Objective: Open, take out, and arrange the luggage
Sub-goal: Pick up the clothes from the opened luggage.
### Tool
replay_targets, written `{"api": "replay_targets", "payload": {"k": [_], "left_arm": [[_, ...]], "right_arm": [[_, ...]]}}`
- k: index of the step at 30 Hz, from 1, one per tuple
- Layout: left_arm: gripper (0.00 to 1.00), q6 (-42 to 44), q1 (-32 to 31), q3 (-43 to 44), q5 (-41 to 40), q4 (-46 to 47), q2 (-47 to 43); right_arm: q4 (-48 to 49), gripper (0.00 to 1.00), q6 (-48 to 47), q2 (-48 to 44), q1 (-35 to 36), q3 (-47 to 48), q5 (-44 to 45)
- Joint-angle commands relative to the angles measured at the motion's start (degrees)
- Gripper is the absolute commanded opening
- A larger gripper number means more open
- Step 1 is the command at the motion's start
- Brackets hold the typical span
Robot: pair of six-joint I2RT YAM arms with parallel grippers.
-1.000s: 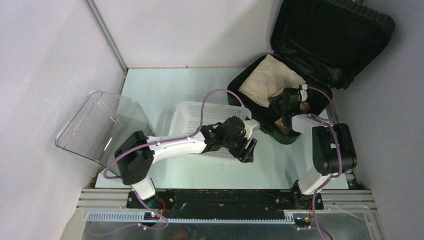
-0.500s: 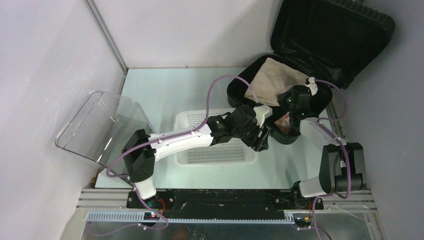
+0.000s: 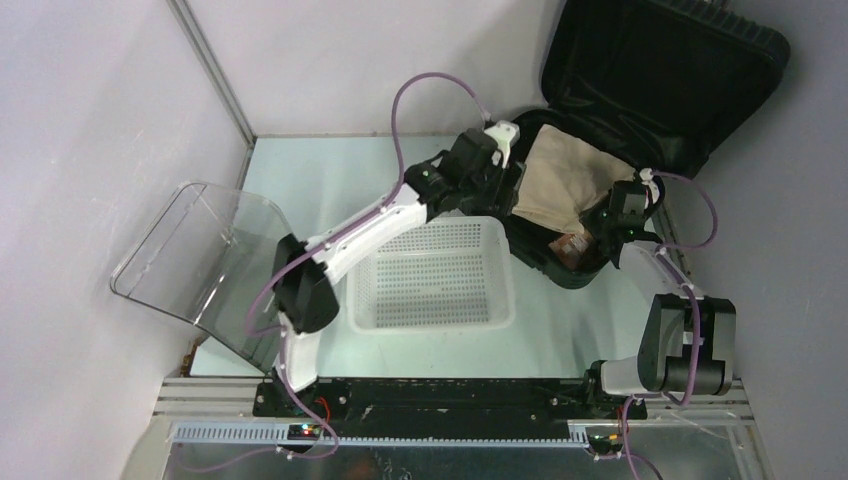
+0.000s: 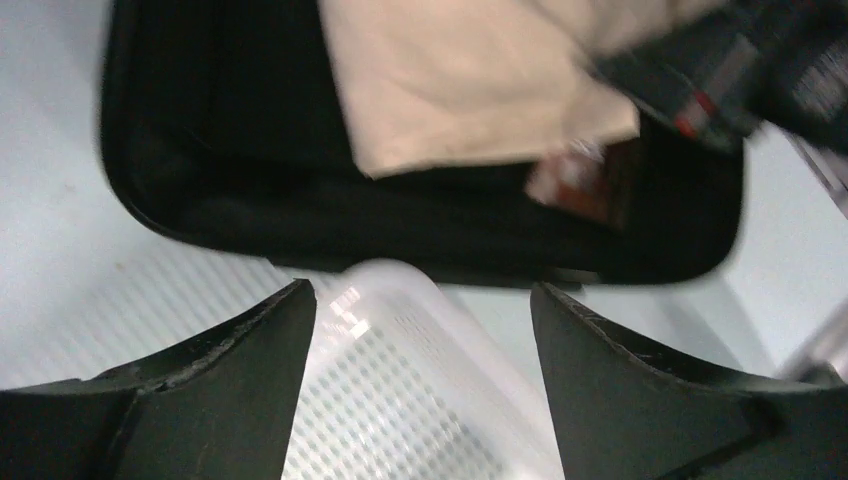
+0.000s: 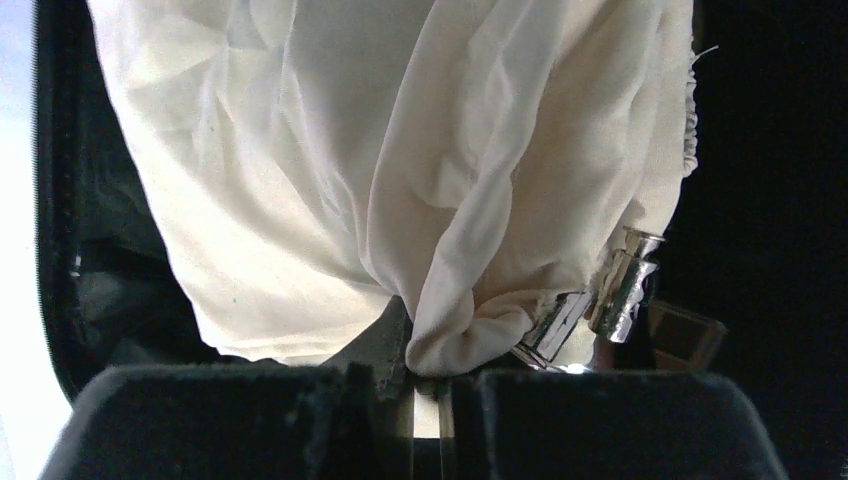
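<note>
Top: one open luggage (image 3: 660, 80) upper right, holding one cloth (image 3: 560, 180). One basket (image 3: 430, 275) centre, one clear bin (image 3: 215, 255) left, open table (image 3: 330, 170) between them.
Left wrist: left gripper (image 4: 422, 292) gapes empty above the basket's far edge.
Right wrist: right gripper (image 5: 425, 385) pinches the cloth.

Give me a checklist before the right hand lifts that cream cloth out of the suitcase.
1. Luggage lid up: ok.
2. Right hand shut on cream cloth: ok.
3. Left hand open, empty: ok.
4. White basket beside luggage: ok.
5. Left hand out of the path to the basket: not ok, it hangs near the far rim.
6. Cloth free of the metal clip: cannot tell.
</note>
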Motion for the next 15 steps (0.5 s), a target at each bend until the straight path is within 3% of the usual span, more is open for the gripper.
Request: {"api": "replay_targets", "payload": {"k": [1,6,15], "left_arm": [[0.86,3.56,3.05,10.54,-3.88,-2.31,8.53],[0.87,-1.72,8.03,16.67,3.56,3.70,16.24],[0.88,-5.19,9.88,19.82,10.71,19.59,24.66]], "right_arm": [[-0.24,0.00,-3.34,-1.69,-1.72,-0.29,-2.52],[3.91,0.00,-4.25,0.18,-2.67,-0.29,-5.60],[6.15,0.00,-3.66,2.07,-3.84,-0.25,-8.87]]}}
